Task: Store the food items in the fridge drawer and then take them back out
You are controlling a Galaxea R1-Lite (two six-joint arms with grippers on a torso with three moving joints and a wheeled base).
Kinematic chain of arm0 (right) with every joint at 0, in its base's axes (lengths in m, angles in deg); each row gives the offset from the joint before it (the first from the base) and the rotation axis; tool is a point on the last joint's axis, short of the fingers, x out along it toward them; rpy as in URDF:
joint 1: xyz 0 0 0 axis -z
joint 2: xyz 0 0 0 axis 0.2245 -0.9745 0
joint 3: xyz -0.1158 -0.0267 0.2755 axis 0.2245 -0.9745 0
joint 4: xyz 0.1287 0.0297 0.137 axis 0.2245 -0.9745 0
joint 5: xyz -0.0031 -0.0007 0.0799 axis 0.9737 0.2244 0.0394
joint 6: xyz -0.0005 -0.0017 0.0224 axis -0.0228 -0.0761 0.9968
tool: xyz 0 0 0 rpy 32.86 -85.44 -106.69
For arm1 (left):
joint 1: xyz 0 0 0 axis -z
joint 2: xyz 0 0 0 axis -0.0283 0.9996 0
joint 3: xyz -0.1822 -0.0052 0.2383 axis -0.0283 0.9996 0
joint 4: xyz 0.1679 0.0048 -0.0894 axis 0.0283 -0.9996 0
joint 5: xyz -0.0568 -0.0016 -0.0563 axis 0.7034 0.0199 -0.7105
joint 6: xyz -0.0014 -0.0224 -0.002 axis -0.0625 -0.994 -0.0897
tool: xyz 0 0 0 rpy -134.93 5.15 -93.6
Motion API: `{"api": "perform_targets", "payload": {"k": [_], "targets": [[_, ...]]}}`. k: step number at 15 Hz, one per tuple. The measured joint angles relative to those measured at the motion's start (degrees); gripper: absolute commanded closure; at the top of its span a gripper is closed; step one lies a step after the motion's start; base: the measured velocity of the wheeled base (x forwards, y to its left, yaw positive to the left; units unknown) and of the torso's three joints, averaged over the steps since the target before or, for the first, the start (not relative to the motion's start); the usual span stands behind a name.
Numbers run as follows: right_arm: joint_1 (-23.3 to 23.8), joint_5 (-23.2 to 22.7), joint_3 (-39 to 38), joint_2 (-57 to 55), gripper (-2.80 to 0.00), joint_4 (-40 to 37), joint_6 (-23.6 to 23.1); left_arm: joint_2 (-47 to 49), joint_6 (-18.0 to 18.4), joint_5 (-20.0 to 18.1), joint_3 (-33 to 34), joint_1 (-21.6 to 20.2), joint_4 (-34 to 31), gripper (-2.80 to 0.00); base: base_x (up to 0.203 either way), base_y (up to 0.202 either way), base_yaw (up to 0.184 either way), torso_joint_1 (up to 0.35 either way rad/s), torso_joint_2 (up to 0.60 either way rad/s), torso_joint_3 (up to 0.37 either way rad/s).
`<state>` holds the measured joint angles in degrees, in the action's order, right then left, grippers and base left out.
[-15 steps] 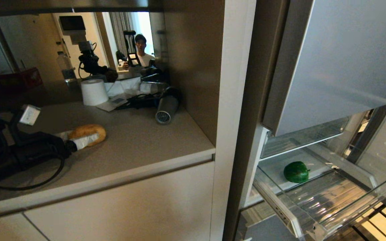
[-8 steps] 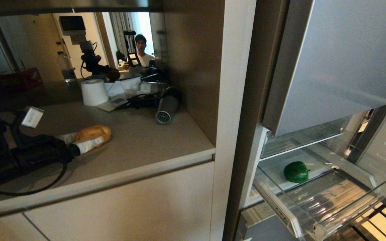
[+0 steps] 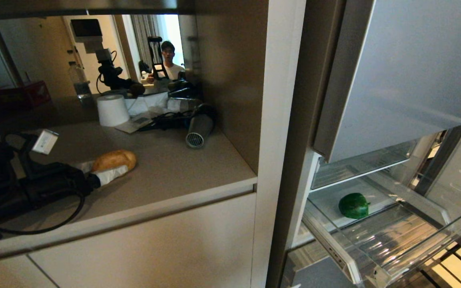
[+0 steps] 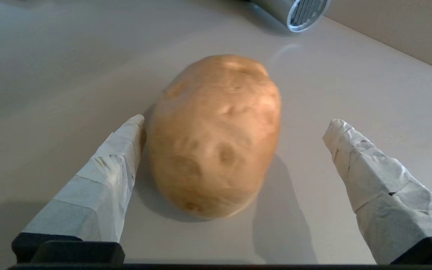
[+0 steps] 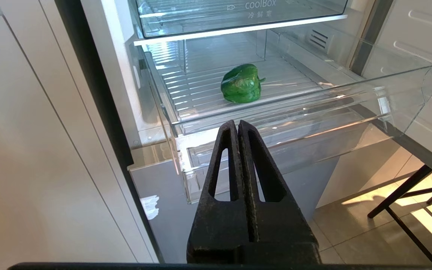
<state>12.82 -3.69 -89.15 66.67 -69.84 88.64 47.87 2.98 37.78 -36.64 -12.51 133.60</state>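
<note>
Potato (image 4: pixel 216 138) lay on the beige tabletop (image 3: pixel 166 168), and everything else can be placed from it. The left claw (image 4: pixel 234 127) reached low along the tabletop with its tape-wrapped fingers (image 4: pixel 107 168) spread wide to either side of the potato, released and gripping nothing; one finger stood just beside the potato's flank (whether it touched could not be told), the other stood clear of it. Beyond the potato, farther back on the tabletop, lay a silver hair dryer (image 3: pixel 198 130) and a white paper roll (image 3: pixel 112 110). Well away from the potato, past the cabinet's side wall, the fridge drawer (image 5: pixel 407 93) stood pulled out, and the green bell pepper (image 5: pixel 241 83) rested on its ribbed bottom toward the back. The right claw (image 5: pixel 237 125) hung in front of that drawer, lower than its front wall, clenched with its black fingers pressed together on nothing. A person (image 3: pixel 170 60) showed in the mirrored back wall behind the tabletop.
</note>
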Motion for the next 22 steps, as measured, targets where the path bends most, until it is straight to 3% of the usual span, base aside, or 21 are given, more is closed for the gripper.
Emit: {"api": "perform_targets", "payload": {"k": [22], "targets": [[0.0,0.0,0.0,0.0,0.0,0.0,-0.5,-3.9,0.0,0.2,5.4,1.8,0.3,-2.8,0.0,0.0,0.0,0.0,0.0,0.0]]}}
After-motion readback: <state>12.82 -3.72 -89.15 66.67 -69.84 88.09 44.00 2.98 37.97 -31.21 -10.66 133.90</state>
